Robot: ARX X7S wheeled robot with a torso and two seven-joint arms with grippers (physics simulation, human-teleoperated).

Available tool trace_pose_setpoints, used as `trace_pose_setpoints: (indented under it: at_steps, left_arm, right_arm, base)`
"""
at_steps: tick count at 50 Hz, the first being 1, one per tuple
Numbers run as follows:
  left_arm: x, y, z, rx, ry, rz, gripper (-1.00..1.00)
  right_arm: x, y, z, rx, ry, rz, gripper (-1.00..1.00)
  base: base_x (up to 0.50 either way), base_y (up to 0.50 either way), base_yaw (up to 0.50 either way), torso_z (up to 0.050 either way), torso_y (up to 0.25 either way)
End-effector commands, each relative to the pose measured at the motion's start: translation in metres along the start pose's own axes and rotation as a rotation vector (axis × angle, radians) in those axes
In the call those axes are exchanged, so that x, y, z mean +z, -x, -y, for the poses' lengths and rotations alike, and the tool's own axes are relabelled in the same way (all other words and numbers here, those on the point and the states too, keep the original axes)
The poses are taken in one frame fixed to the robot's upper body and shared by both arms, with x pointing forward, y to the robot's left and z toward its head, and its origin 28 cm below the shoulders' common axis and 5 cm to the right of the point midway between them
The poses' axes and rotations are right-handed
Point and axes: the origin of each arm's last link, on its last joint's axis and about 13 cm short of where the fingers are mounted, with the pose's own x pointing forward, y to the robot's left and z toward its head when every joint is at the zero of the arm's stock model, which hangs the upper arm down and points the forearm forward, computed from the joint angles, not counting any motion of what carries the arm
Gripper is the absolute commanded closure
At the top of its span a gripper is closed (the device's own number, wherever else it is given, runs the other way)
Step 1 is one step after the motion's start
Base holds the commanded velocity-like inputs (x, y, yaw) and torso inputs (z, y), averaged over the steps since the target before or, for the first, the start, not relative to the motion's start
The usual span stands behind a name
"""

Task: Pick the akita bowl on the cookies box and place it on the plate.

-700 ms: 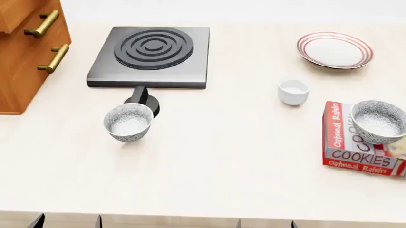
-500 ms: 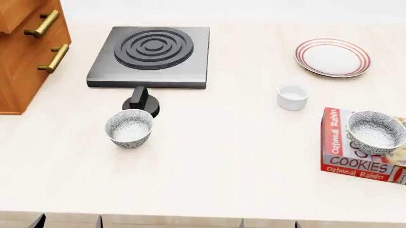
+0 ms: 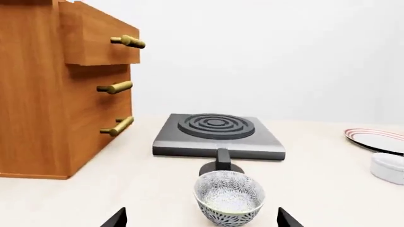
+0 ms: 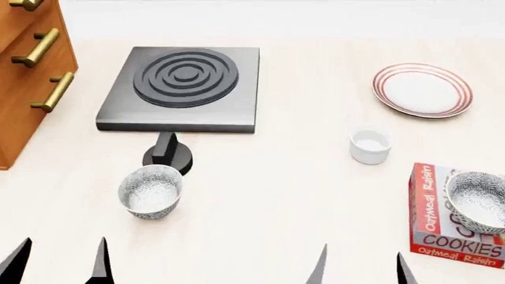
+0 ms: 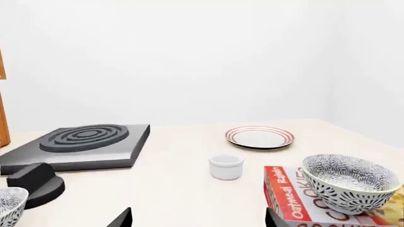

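The akita bowl [image 4: 479,202] [image 5: 351,182] rests on the red cookies box [image 4: 432,220] [image 5: 285,193] at the counter's right edge. Far behind it lies the plate [image 4: 423,89] [image 5: 259,137] with red rings. A look-alike speckled bowl [image 4: 150,191] [image 3: 228,196] stands on the counter at the left. My right gripper [image 4: 361,270] [image 5: 198,219] is open near the front edge, left of the box, with nothing between its fingers. Open as well, my left gripper [image 4: 58,262] [image 3: 200,220] sits at the front left, the look-alike bowl just ahead of it.
A small white cup [image 4: 369,145] [image 5: 226,165] stands between the plate and the box. A black hot plate [image 4: 183,87] with its knob [image 4: 167,155] occupies the back left. A wooden drawer cabinet [image 4: 28,65] [image 3: 57,90] with brass handles borders the left side.
The head view has shifted, so everything on the counter has slid lower in the picture. The tips of both grippers now show at the bottom edge.
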Motion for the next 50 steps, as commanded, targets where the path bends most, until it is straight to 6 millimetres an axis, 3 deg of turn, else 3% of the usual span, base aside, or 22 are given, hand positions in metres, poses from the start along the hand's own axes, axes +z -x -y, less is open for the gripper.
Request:
trace_pose_setpoints:
  at_steps: [1, 13, 50]
  left_arm:
    - [0.042, 0.001, -0.001, -0.022, 0.033, 0.093, -1.00]
    - [0.052, 0.001, -0.006, -0.010, 0.034, 0.110, -1.00]
    - [0.053, 0.005, -0.008, -0.007, 0.031, 0.151, -1.00]
  right_arm:
    - [0.048, 0.003, 0.007, -0.005, -0.008, 0.122, -1.00]
    - [0.077, 0.015, 0.016, -0.036, 0.044, 0.256, -1.00]
    - [0.080, 0.020, 0.017, -0.025, 0.091, 0.328, -1.00]
  base:
    - [0.50, 0.00, 0.00, 0.000, 0.000]
    - [0.50, 0.00, 0.00, 0.000, 0.000]
    - [0.50, 0.00, 0.00, 0.000, 0.000]
